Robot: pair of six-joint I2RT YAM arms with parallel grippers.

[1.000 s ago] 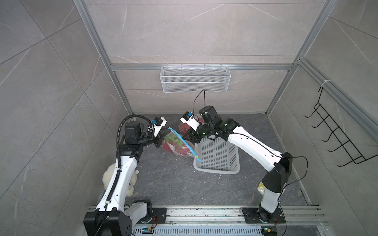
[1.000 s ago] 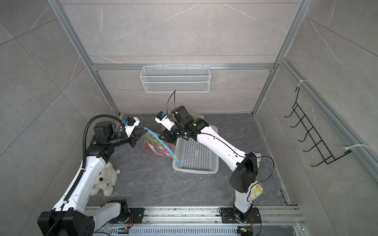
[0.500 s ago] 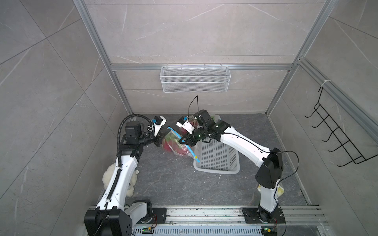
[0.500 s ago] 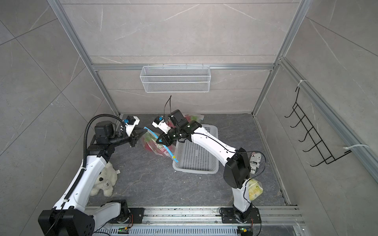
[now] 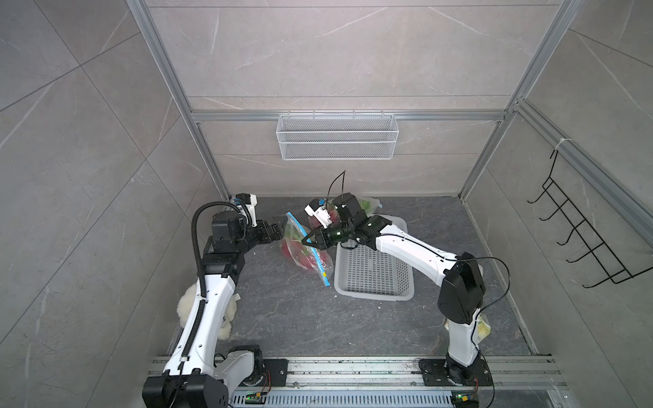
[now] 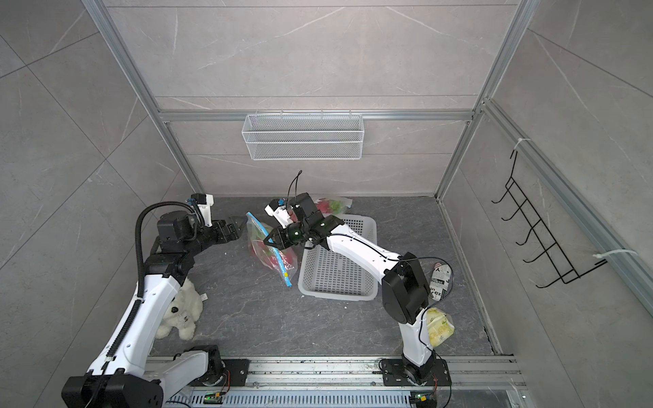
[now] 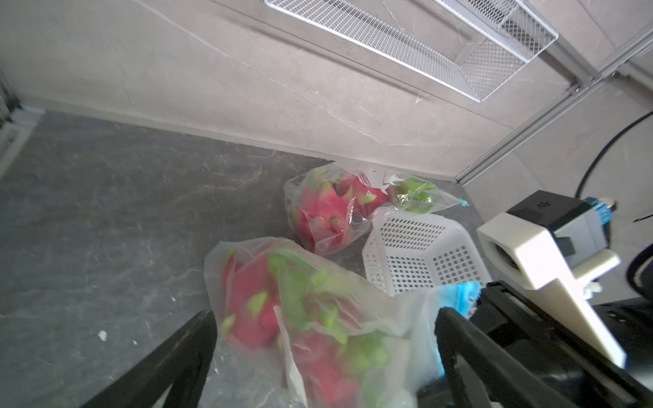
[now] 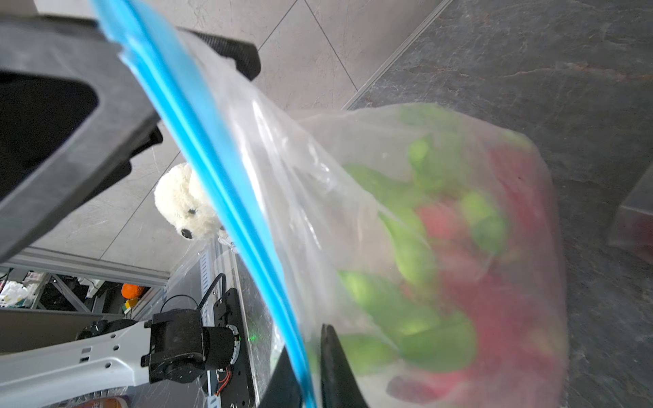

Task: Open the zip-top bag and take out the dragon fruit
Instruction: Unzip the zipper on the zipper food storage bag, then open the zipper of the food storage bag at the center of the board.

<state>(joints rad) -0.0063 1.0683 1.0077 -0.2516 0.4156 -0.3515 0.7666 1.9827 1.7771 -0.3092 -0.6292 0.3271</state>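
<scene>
Clear plastic film with a blue closure: one zip-top bag, centre of frame in both top views, just left of the white perforated basket. Contents: dragon fruit, magenta skin, green scale tips, bunched in the bag's lower part. The count was unreadable through blur and film. The blue zip strip ran as one unbroken band from upper left to lower centre of the right wrist view; seal judged closed.

Held by: right gripper, jaws pressed together on the strip, pinching the bag's top edge. Standing by: left gripper, fingers spread wide, the bag's bulge between them at lower centre of the left wrist view. Contact could not be told.

Handling, as judged: film thin, slick and limp, apt to slip or stretch. Fruit dense and firm, heavy enough to drag the bag down; scale tips pliable, likely to snag at the mouth. Best hold on the bag: the strip's two lips, one per gripper, pulled apart. Best hold on a fruit: across its plump middle, not by the scales.

Also listed: second bag of the same fruit, mid-frame in that view, just beside the basket; plush toy, lower left.
</scene>
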